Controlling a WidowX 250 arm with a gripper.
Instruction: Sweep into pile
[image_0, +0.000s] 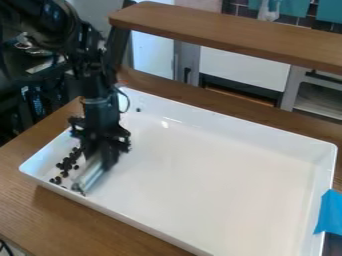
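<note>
Pieces (65, 166), small and dark, are seen in the left end of the white tray (200, 165). A loose, uneven group is formed by them, rather long, close to the left corner; several are placed so near one another that they cannot be counted with certainty. One single piece (138, 109) is found well apart from the group, by the far wall of the tray.

Over the left part of the tray, the black tool (104, 157) is held low, pointed downwards. It is closed around a pale grey bar (93, 172), which is pinched at its upper part. The bar is slanted, with its lower end directed to the near wall, just beside the group, on the side of the tray's middle. Whether this wall is touched by the bar cannot be told, because the end is blurred.

By the brown wooden surface (80, 222) the tray is carried. At its right side, blue tape (328, 212) is laid over the wall. Behind the tray, a wooden shelf (227, 35) is raised above the surface, and farther back white cabinets (244, 65) can be seen. At the lower left corner of the view, a dark cable (5, 247) is partly shown.
</note>
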